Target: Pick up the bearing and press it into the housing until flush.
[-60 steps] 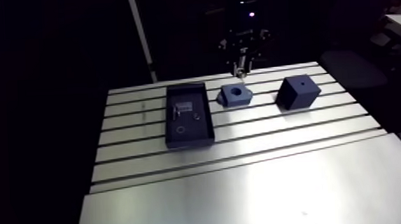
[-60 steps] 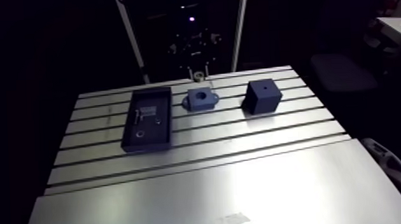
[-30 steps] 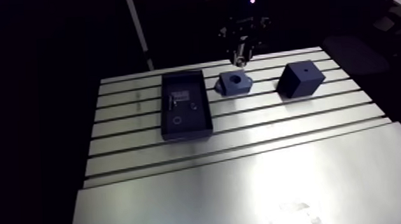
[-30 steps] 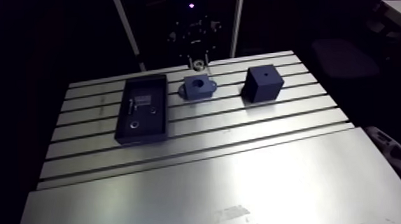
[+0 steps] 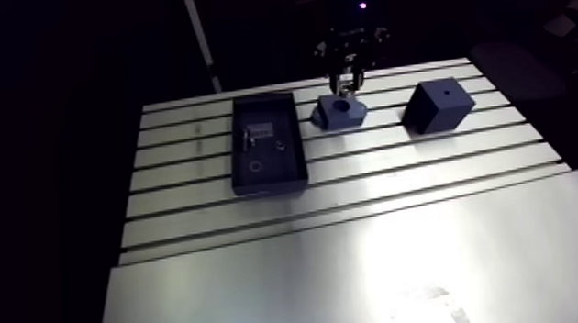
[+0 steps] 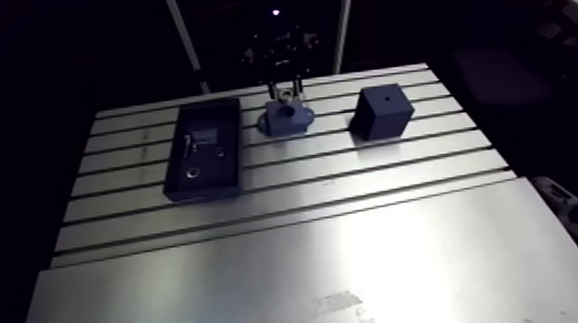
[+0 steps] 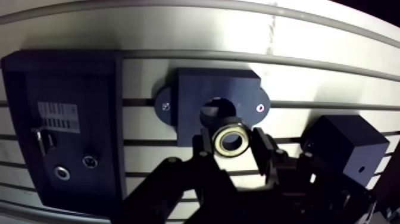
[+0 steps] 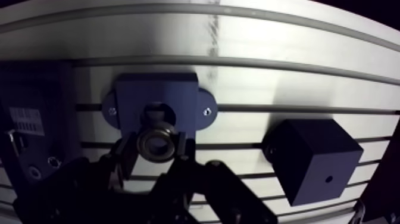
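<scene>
My gripper (image 7: pixel 233 142) is shut on the bearing (image 7: pixel 231 140), a small metal ring with a brass-coloured inner race, held between the two fingertips. It hangs just above the dark blue housing (image 7: pixel 214 104), close to the housing's round bore (image 7: pixel 218 109) and slightly off its centre. In the arm view the gripper (image 5: pixel 348 82) comes down over the housing (image 5: pixel 341 113) at the far side of the slotted table (image 5: pixel 351 244).
A dark open tray (image 5: pixel 269 154) with small parts and a label lies beside the housing on one side. A dark blue cube (image 5: pixel 438 104) with a small hole on top stands on the other side.
The gripper with the bearing has come down closer to the housing's bore. The arm view has shifted because the camera moved.
</scene>
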Tool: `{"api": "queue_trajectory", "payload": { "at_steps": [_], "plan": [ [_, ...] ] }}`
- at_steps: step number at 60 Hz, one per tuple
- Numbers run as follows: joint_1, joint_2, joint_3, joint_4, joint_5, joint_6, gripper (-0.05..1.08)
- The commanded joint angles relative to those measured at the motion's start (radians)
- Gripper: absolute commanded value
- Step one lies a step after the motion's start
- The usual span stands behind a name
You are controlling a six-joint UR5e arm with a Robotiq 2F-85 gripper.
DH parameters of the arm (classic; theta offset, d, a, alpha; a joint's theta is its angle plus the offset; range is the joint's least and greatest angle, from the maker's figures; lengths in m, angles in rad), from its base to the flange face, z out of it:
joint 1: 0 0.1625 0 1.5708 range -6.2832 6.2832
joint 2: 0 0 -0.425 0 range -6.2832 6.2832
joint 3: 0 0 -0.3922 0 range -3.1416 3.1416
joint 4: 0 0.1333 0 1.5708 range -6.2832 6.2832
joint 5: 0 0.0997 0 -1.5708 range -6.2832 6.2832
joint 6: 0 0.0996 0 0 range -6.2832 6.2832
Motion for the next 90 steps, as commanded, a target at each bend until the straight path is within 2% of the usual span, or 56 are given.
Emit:
{"api": "queue_trajectory", "payload": {
  "at_steps": [1,50,90],
  "plan": [
    [-0.001,0.013,0.002,-0.017,0.0,0.003,0.56],
    [0.001,0.043,0.011,-0.045,0.003,0.009,0.56],
    [0.002,0.043,0.013,-0.045,0.003,0.008,0.56]
  ]
}}
